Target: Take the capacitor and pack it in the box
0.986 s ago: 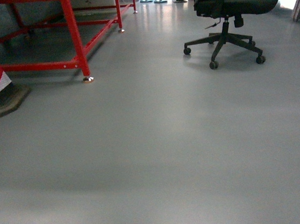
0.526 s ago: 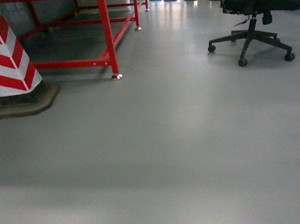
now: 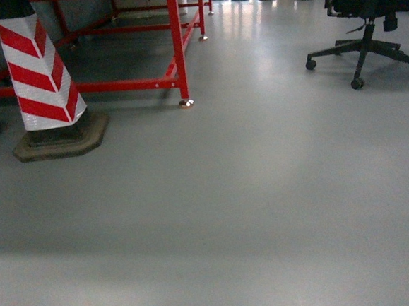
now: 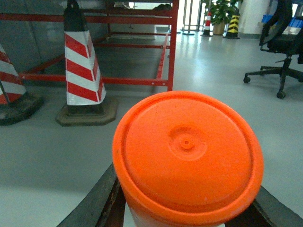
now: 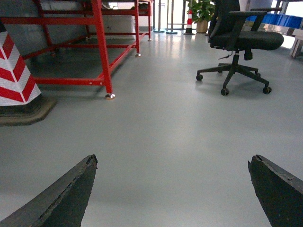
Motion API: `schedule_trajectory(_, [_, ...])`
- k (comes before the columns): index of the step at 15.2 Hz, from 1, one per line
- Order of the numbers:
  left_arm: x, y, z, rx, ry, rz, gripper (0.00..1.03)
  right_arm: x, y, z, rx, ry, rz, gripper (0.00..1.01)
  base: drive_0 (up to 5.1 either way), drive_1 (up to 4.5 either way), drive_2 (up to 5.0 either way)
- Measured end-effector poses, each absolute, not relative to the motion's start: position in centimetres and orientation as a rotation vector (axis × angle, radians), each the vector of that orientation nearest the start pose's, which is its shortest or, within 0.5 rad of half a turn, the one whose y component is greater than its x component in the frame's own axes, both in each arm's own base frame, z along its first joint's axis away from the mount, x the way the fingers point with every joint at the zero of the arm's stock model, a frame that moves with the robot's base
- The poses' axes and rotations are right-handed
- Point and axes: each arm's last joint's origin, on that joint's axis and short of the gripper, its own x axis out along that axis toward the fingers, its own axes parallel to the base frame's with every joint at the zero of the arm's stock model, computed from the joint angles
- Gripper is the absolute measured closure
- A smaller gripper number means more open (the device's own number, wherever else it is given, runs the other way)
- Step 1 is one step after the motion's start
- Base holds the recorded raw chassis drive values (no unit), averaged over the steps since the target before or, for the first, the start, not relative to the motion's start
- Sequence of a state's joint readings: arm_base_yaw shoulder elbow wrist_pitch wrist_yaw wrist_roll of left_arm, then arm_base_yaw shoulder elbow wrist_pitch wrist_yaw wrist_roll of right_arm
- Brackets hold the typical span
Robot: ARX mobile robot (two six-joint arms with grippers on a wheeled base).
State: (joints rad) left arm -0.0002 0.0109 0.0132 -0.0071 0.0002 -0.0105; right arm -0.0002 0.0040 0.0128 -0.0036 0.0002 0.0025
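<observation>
Looking across the smooth grey floor [image 3: 252, 213], head view shows wide open room through the centre and the whole foreground. Left edge is bounded by a red-and-white striped traffic cone [image 3: 39, 74] on a dark octagonal rubber base, with a red steel frame [image 3: 176, 42] standing just behind it; the frame's nearest foot sits on the floor right of the cone. Far right, a black swivel office chair on castors [image 3: 369, 34] stands well apart from the frame, with a clear lane of floor between them running to the back, where small striped bollards stand.

Left hand [image 4: 184, 208]: its dark fingers [image 4: 94, 203] sit on either side of a round orange-lidded plastic container [image 4: 187, 151] that fills the lower left wrist view; the hand is closed onto it. A second striped cone shows at that view's left edge.

Right hand [image 5: 173, 189]: two dark fingers [image 5: 61, 194] spread wide apart, nothing between them, only bare floor beneath.

Peach-pink box with white lid: not in any view, so its place can't be told.

Versus a second ago, head view has swung: the cone has slid from the left edge well into frame, the frame foot has shifted right, and the chair has moved to the far right edge, partly cut off.
</observation>
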Motion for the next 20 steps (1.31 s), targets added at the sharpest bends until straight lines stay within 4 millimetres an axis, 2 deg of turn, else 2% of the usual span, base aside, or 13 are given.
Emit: schedule_trajectory(20, [9.76,0.00,16.65,-0.010,0.005,0.000,0.58,9.72,0.00,16.75,0.002,-0.008,-0.001,0.03,-5.0,2.42,2.4])
